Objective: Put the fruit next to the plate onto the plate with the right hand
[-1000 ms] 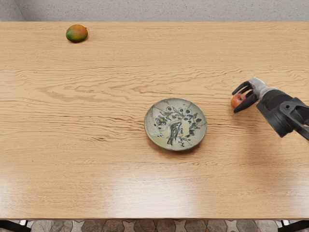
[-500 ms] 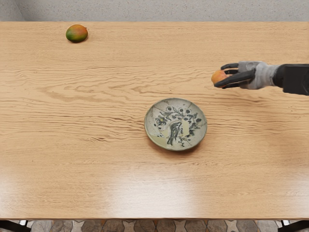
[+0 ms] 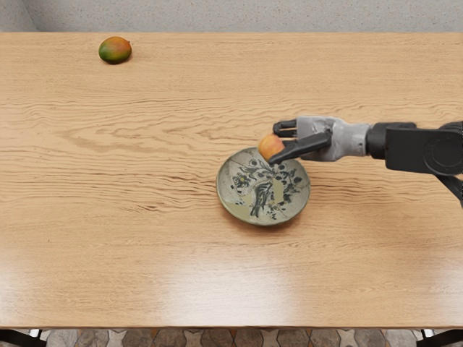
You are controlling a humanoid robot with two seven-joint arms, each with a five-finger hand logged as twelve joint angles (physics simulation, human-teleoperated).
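In the head view my right hand (image 3: 312, 138) is clamped on the small orange fruit (image 3: 271, 147), holding it over the far edge of the plate (image 3: 226, 196) that lies just beneath and ahead of the hand, so that releasing should, I judge, land it on the plate rather than the counter (image 3: 145, 238).

So the plate (image 3: 262, 189) sits about centre frame on the table (image 3: 145, 253), a touch right of middle. The fruit (image 3: 270, 147) is over the plate's upper rim, held in the right hand (image 3: 312, 139), whose arm comes in from the right edge. Can't tell if the fruit touches the plate. A mango (image 3: 115, 49) lies in the upper left, well apart from the rest.
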